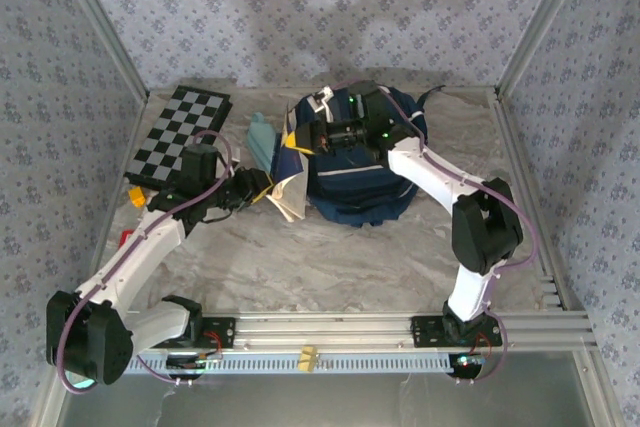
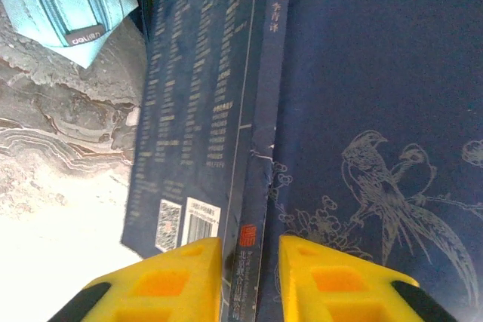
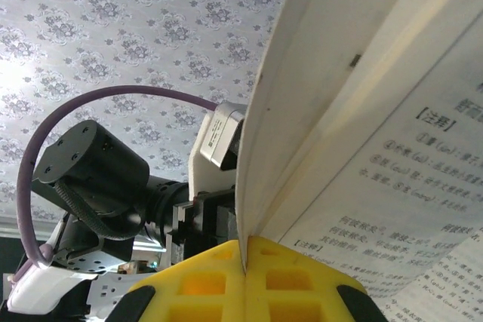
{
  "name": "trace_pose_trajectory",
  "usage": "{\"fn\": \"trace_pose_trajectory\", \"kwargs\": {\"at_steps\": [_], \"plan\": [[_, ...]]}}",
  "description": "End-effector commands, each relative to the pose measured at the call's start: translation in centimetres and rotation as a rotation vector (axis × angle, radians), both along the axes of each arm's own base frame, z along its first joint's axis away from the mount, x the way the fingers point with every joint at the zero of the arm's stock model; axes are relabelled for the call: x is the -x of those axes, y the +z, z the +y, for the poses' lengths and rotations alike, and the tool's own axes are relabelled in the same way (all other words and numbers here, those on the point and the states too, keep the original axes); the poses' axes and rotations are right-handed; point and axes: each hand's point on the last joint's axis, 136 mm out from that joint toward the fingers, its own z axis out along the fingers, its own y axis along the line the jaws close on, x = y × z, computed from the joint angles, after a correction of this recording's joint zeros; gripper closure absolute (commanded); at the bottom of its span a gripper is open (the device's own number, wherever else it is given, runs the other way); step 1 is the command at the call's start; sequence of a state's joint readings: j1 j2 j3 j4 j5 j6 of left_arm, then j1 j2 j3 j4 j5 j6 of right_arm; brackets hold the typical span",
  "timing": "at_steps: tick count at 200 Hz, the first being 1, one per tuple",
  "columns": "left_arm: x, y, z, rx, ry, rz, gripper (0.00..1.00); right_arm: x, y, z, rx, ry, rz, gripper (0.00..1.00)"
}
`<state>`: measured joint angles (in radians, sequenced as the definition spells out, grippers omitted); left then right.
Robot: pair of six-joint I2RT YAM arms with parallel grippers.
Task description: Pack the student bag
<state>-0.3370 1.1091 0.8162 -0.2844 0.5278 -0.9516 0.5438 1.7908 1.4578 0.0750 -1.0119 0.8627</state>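
The student bag (image 1: 362, 190), navy with a white stripe, lies at the back middle of the table. A navy-covered book (image 1: 291, 185) hangs open just left of it, white pages showing. My right gripper (image 1: 294, 137) reaches over the bag; its yellow fingers are shut (image 3: 246, 250) on a thin leaf at the top edge of the book (image 3: 362, 111). My left gripper (image 1: 260, 192) comes from the left. Its yellow fingers (image 2: 189, 277) stand close on either side (image 2: 251, 262) of the book's spine (image 2: 260, 148), closing on it.
A light blue pencil case (image 1: 260, 137) (image 2: 72, 1) lies left of the book. A black-and-white checkerboard (image 1: 180, 135) sits at the back left, with small orange (image 1: 135, 197) and red (image 1: 126, 239) items near the left wall. Metal frame rails border the table.
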Motion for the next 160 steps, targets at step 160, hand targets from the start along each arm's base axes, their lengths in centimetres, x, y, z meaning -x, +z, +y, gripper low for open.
{"fn": "trace_pose_trajectory", "kwargs": {"at_steps": [160], "plan": [[-0.8, 0.5, 0.0, -0.038, 0.03, -0.024, 1.0, 1.2, -3.6, -2.5, 0.107, -0.054, 0.032, 0.67]]}}
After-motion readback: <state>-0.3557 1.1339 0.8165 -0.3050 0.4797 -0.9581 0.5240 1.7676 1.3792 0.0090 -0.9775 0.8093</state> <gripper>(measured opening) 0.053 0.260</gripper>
